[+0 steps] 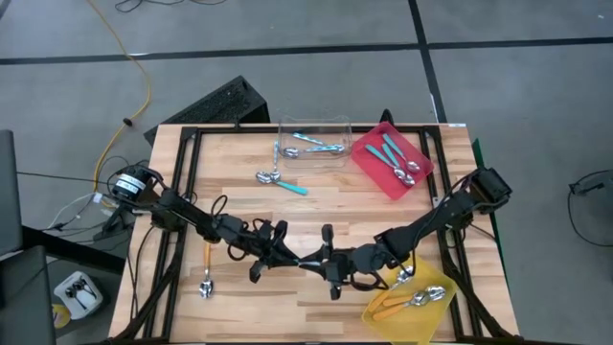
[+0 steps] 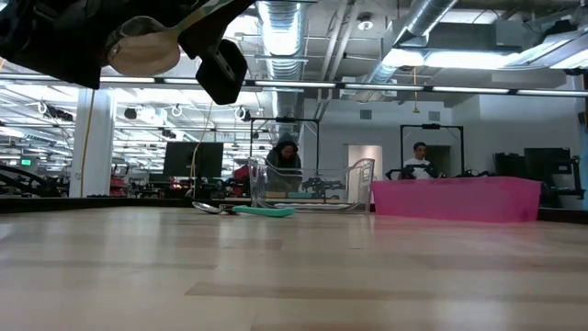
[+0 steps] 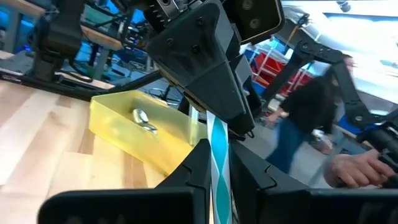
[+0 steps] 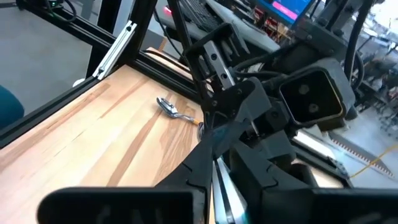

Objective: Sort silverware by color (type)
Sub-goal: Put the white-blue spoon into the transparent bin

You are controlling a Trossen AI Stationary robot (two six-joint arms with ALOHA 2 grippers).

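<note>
Since both arms meet over the table's [image 1: 239, 192] front middle, high view first: left gripper [image 1: 287, 257] and right gripper [image 1: 330, 261] sit tip to tip w/ a teal spoon [image 1: 310, 259] bridging them, clear of the wood. An orange spoon [image 1: 207, 268] lies apart to the left; more spoons lie in the red tray [image 1: 367, 165], clear tray [image 1: 337, 123] and yellow tray [image 1: 383, 309]. Low view: the spoon's shiny bowl hangs up top among dark gripper parts; can't tell whose. Left wrist view: left fingers [image 3: 196, 168] are pinched tight on the thin teal handle, yellow tray beyond. Right wrist view: right fingers [image 4: 199, 165] look closed on the patterned handle's end. Judgement: light, stiff, slim; polished bowl probably slippery, so the plastic handle near mid-length is the better hold, and w/ an end-only pinch it'll likely swivel.
</note>
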